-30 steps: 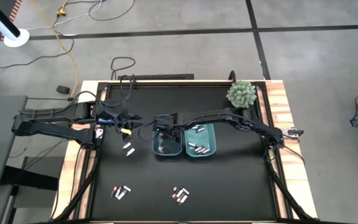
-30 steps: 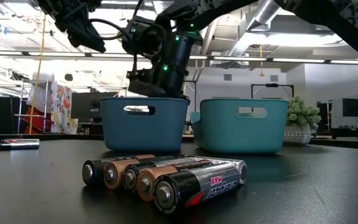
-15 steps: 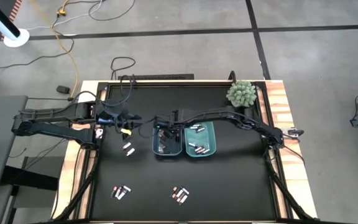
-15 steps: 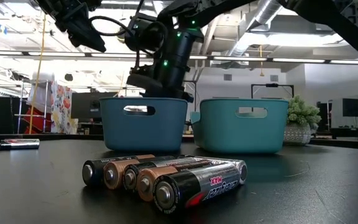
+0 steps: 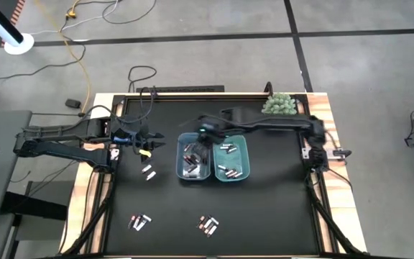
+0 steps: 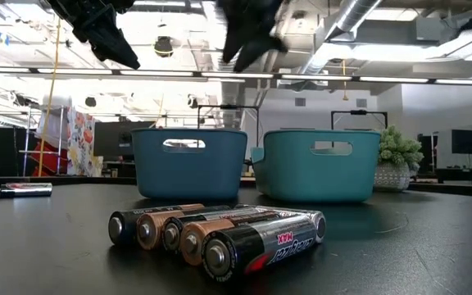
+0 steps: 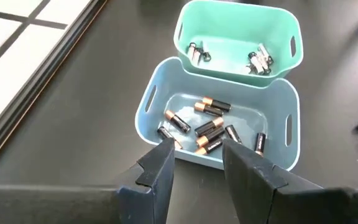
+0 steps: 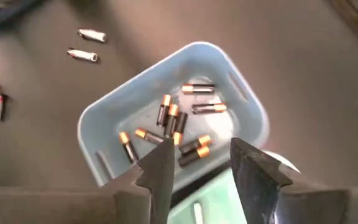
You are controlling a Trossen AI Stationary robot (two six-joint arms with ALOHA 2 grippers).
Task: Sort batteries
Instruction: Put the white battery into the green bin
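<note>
Nearby, batteries (image 5: 206, 225) loose beside the bins (image 5: 213, 161).

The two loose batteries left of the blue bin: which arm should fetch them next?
Probably left. The left pincer hovers open high over the table, beyond the two loose batteries. The right pincer, also open and empty, sits over the blue bin, so it would have to reach across the bin.

lab/workshop | exposed ceiling ducts (image 6: 359, 16) | concrete floor (image 5: 192, 50) | loose cables (image 5: 74, 43)
</note>
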